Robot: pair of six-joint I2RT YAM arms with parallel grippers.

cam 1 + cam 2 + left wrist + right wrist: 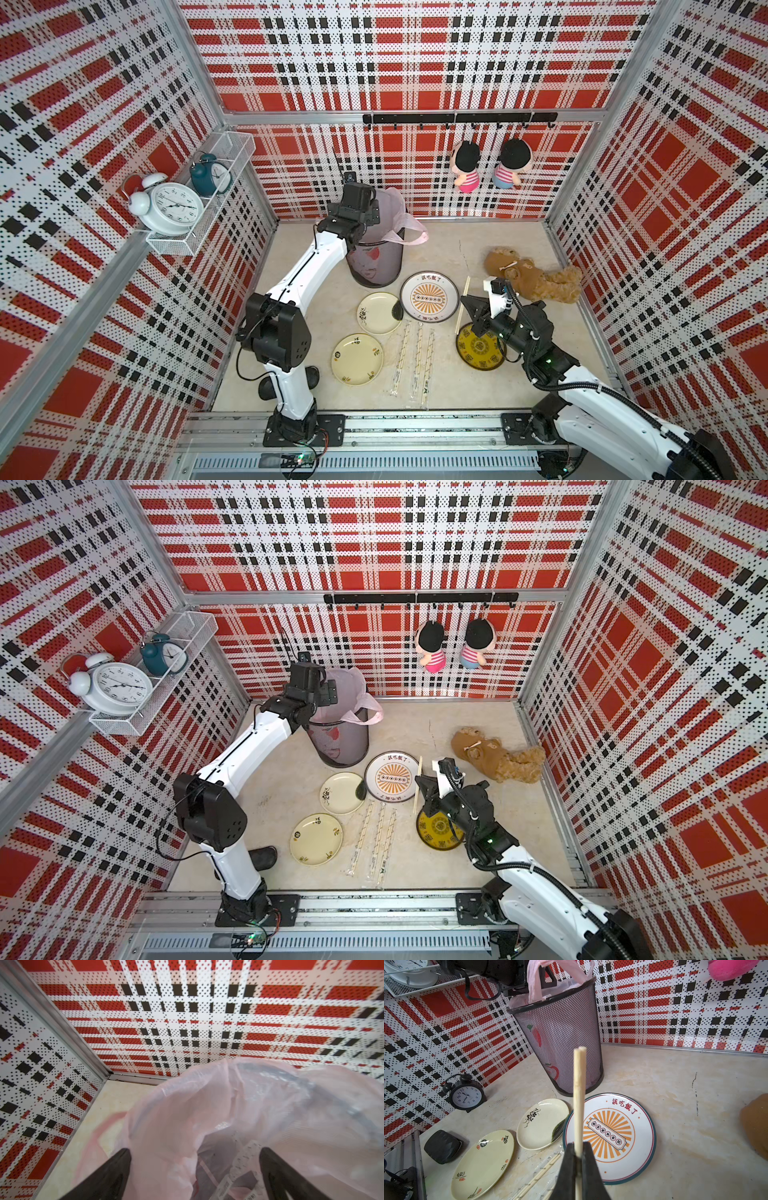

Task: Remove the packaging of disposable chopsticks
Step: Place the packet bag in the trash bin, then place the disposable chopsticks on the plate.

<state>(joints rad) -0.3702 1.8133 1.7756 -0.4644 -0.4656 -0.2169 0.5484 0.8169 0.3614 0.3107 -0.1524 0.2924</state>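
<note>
Plaid pegboard walls (pixel 415 62) box in a pale marbled bench (pixel 540 386). At 11 o'clock the left claw (pixel 195 1150) gapes over a mesh bin (pixel 374 268); only its wrist view shows a printed clear sleeve (pixel 245 1159) inside. Three wrapped pairs (pixel 417 361) lie near 6 o'clock, lengthwise 12-to-6. The right claw (pixel 578 1147) pinches bare wooden chopsticks (pixel 579 1095) pointing 12.

Wrapped chopsticks (pixel 417 357) lie right of a plate (pixel 357 361), before the bin (pixel 374 266).

The left arm (pixel 309 266) and right arm (pixel 586 380) have glossy white shells between bulky black joint housings. A ribbed black hose (pixel 515 297) runs along the right arm, and a thin black cable (pixel 237 361) loops off the left. The screwed base plate (pixel 332 428) is black. The left end effector (pixel 194 1150) has black tapered fingers (pixel 112 1174).
</note>
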